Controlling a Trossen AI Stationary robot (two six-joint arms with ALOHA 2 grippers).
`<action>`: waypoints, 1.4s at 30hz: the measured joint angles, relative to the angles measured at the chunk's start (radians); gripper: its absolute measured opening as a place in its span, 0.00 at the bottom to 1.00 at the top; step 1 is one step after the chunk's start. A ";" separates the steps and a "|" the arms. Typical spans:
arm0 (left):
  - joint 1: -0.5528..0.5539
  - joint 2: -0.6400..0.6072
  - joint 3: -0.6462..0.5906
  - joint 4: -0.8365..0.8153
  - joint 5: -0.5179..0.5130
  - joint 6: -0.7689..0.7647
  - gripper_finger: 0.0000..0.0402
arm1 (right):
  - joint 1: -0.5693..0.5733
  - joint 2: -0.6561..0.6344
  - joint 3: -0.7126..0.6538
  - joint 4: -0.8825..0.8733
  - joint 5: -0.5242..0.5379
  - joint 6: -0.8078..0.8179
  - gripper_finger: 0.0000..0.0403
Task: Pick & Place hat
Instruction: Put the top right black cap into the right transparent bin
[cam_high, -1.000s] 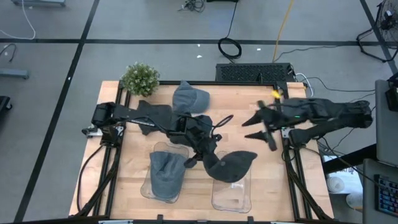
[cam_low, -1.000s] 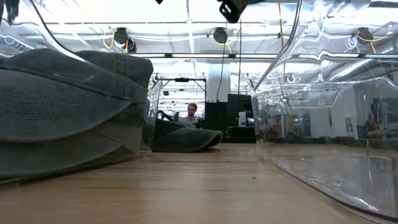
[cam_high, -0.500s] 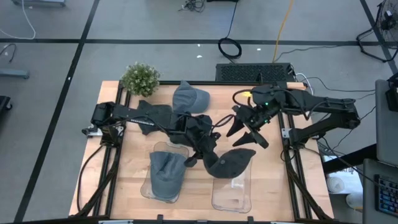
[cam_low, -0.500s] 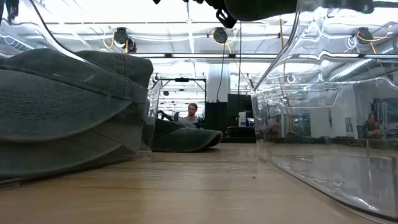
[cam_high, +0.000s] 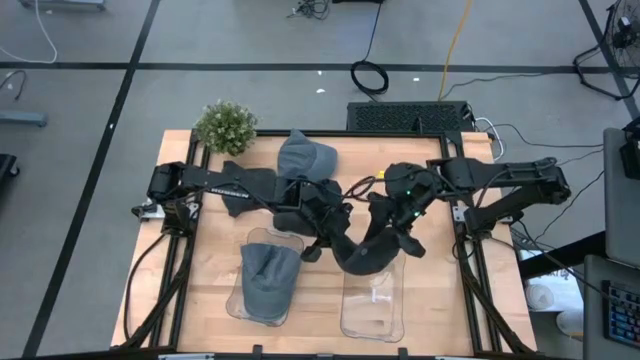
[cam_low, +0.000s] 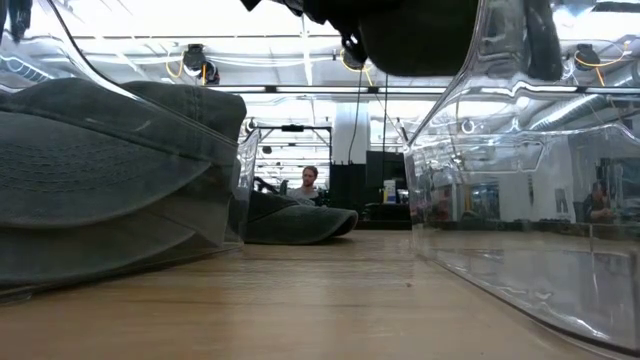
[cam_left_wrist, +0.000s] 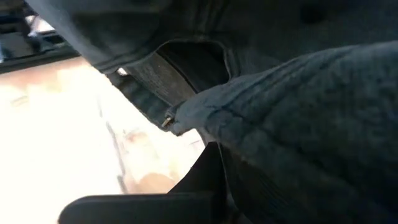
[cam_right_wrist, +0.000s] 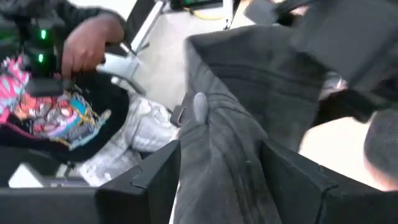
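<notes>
While my left gripper stays clamped on the dark grey denim hat above the clear plastic tray, my right gripper has swung in from three o'clock, fingers spread astride its fabric.

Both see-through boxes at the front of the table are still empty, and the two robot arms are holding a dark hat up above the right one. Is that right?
Not quite. Only the right clear bin is empty. The left clear bin already has a grey hat in it, as the high view shows. The rest holds: the left gripper and right gripper meet at the dark hat above the right bin.
</notes>
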 joint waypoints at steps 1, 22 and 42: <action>0.003 0.000 0.000 -0.003 -0.006 0.000 0.02 | 0.005 -0.001 0.000 -0.005 0.020 -0.018 0.51; 0.009 -0.004 0.000 0.001 -0.156 -0.070 0.30 | 0.035 0.025 0.000 -0.129 0.090 -0.197 0.01; 0.044 -0.361 0.002 -0.061 -0.503 0.077 0.87 | 0.047 -0.016 -0.001 -0.095 0.012 -0.026 0.00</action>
